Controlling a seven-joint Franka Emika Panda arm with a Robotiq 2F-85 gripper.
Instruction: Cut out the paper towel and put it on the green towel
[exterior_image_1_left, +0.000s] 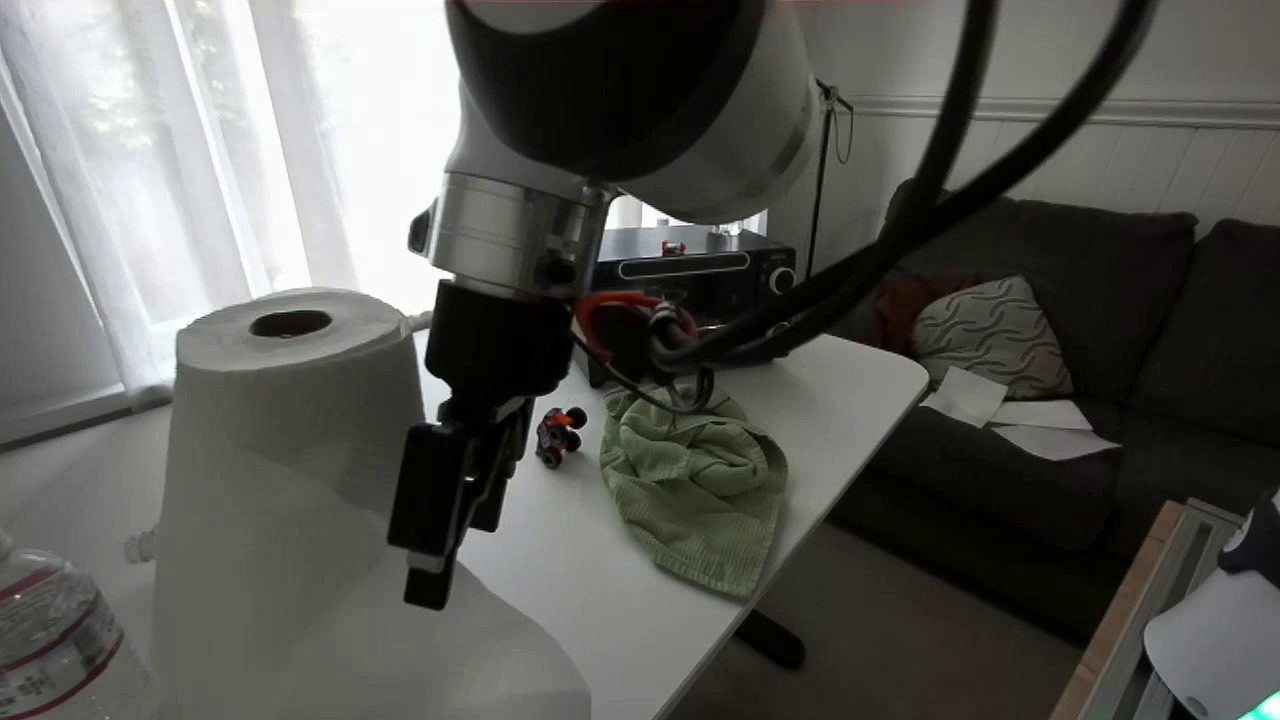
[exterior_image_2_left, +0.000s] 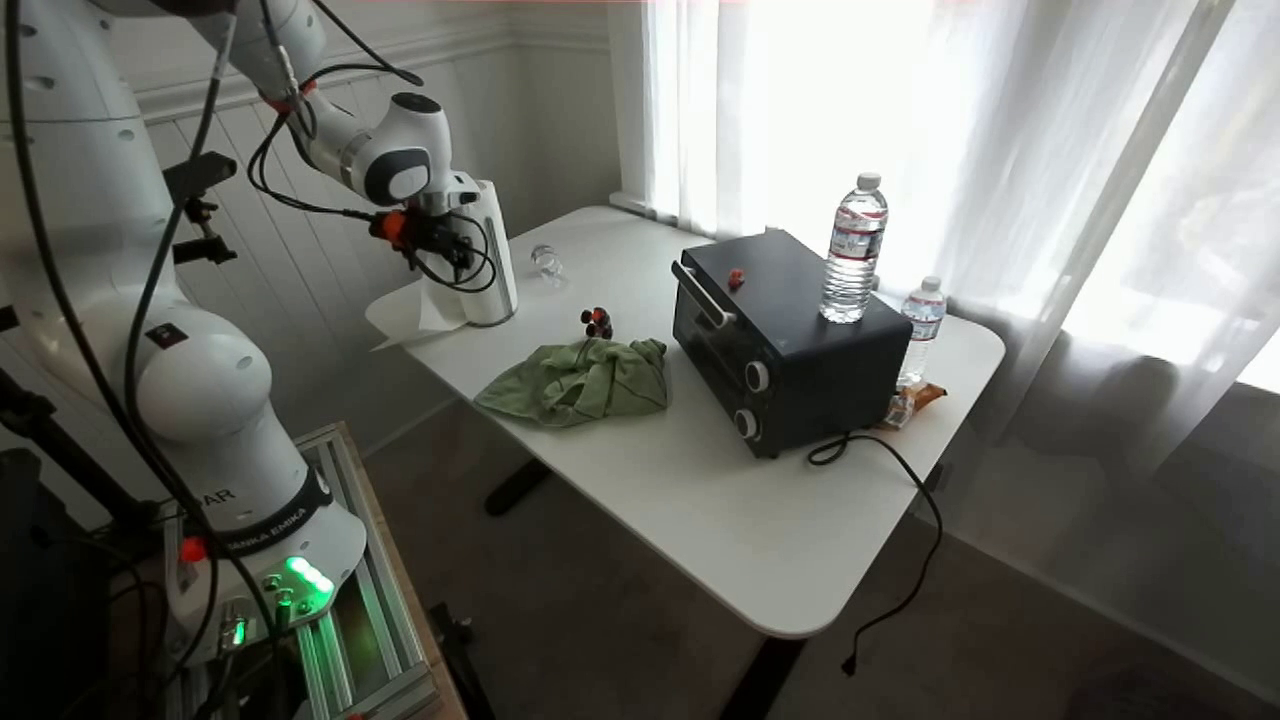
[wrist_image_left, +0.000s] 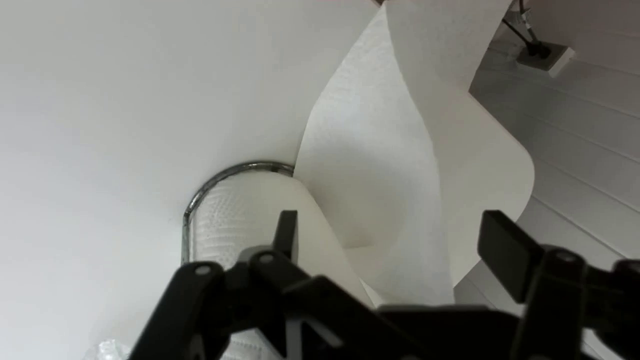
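Note:
The white paper towel roll (exterior_image_1_left: 290, 420) stands upright at the table's end in both exterior views (exterior_image_2_left: 497, 265). In the wrist view the roll (wrist_image_left: 235, 210) is at lower left on its metal-rimmed holder (wrist_image_left: 235, 172). A loose sheet (wrist_image_left: 370, 150) hangs off the roll and curls outward. My gripper (wrist_image_left: 392, 235) is open beside the roll, its fingers spread on either side of the sheet and holding nothing visible. In an exterior view the gripper (exterior_image_1_left: 430, 570) points down in front of the roll. The green towel (exterior_image_1_left: 690, 490) lies crumpled on the table (exterior_image_2_left: 720, 520), away from the gripper.
A small toy truck (exterior_image_2_left: 597, 322) is by the green towel. A black toaster oven (exterior_image_2_left: 790, 350) carries a water bottle (exterior_image_2_left: 855, 250), with another bottle (exterior_image_2_left: 920, 330) behind it. A clear bottle (exterior_image_2_left: 547, 262) lies near the roll. A power cord (exterior_image_2_left: 925, 510) hangs off the table.

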